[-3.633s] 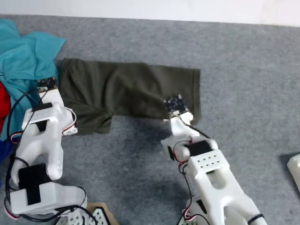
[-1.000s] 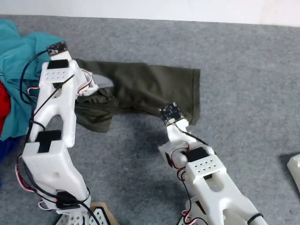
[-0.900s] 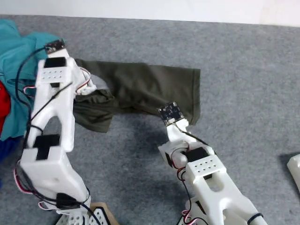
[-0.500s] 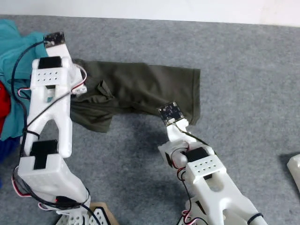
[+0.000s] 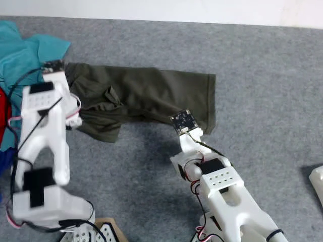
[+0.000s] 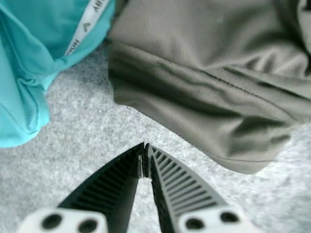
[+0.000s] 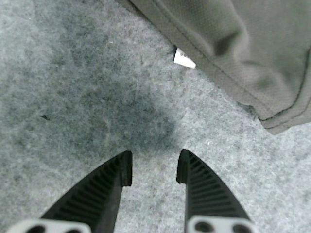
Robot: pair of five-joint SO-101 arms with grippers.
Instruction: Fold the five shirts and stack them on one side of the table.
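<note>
on the grey table cover (image 5: 262, 75), a dark green shirt (image 5: 151, 93) lies spread crosswise in front of both arms. it is mostly flat, with a bunched, wrinkled patch toward its left end. beside that end, at the table's left edge, a teal shirt (image 5: 25, 55) lies crumpled and touches the green one. a bit of red shirt (image 5: 3, 108) and a bit of blue cloth (image 5: 4, 161) show at the border.

the left arm (image 5: 43, 126) stands over the left end of the green shirt, where it meets the teal one. the left gripper (image 6: 146, 156) has its fingers pressed together with nothing between them. its tips are over bare grey cover, just short of the green shirt's hem, with the teal shirt off to one side.

the right arm (image 5: 222, 186) reaches to the green shirt's near edge, toward its right end. the right gripper (image 7: 153, 167) is parted to a moderate gap and holds nothing, over bare cover. the shirt's corner and a small white tag (image 7: 184, 57) poking out from under the hem lie just ahead of its tips.
</note>
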